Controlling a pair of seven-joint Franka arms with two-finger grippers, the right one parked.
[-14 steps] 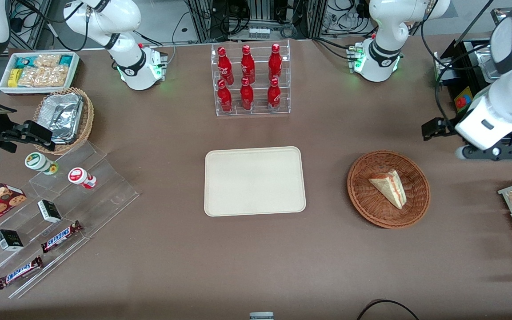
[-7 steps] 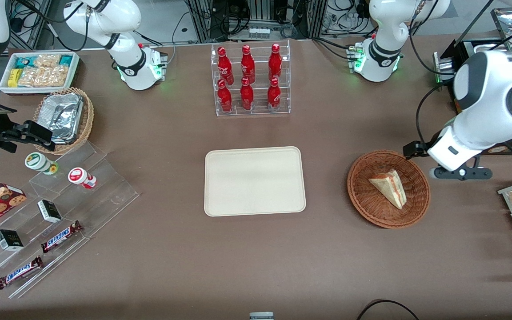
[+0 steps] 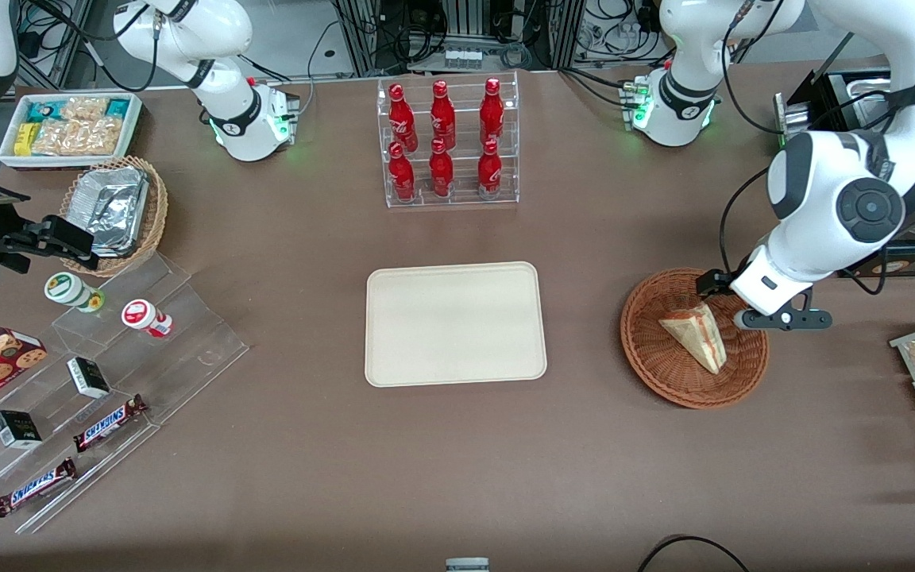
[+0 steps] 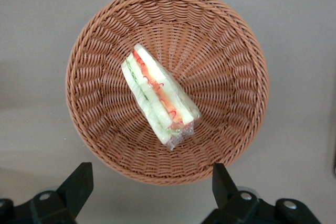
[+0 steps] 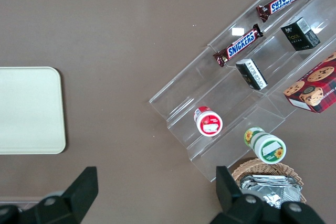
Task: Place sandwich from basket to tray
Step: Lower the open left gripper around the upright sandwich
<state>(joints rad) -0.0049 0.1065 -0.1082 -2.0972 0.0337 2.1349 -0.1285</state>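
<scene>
Diagonally in basket [image 4: 105,145], sandwich [image 4: 157,98], filling stripe up, jaws [image 4: 152,184] open above rim.

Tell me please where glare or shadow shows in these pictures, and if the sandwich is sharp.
Front view: the table is evenly lit, with a soft shadow near the basket and glints on the foil containers. Left wrist view: the sandwich is sharp, its wrap shines a little at the tip, and the gripper shows open, dark jaws above the basket rim.

Your brown table [image 3: 283,445] has the cream tray [image 3: 455,324] mid-table, the wicker basket [image 3: 656,349] toward the working arm's end, the tool [image 3: 731,306] hovering above it, and a cola bottle rack [image 3: 448,143] farther from the camera.
</scene>
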